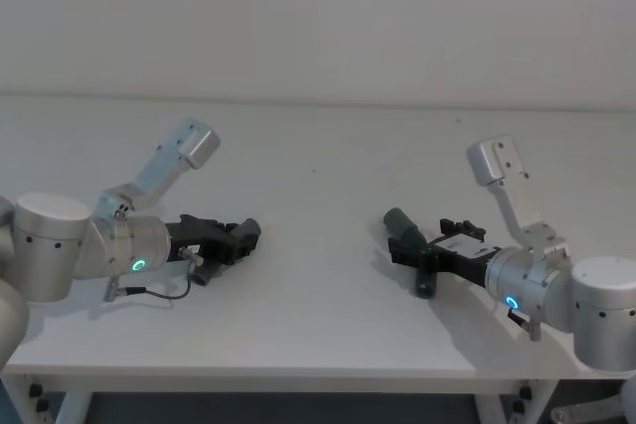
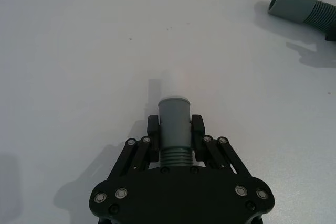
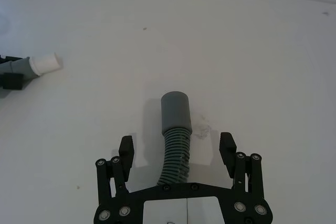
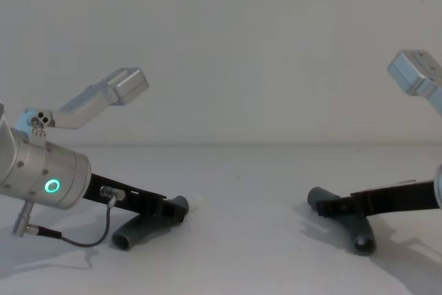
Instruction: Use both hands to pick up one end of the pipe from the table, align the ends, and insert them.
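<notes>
Plain off-white wall (image 1: 318,17) behind a matte white surface (image 1: 328,146), evenly lit; dark floor (image 1: 278,411) beneath its front edge.

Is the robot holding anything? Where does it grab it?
The left hand grips one hose piece at its grey cuff. The right hand is open around the other piece, not gripping.

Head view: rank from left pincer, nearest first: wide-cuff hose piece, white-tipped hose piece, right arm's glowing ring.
1. White-tipped hose piece: in the left pincer, left side.
2. Wide-cuff hose piece: right of centre.
3. Right arm's glowing ring: far right.
</notes>
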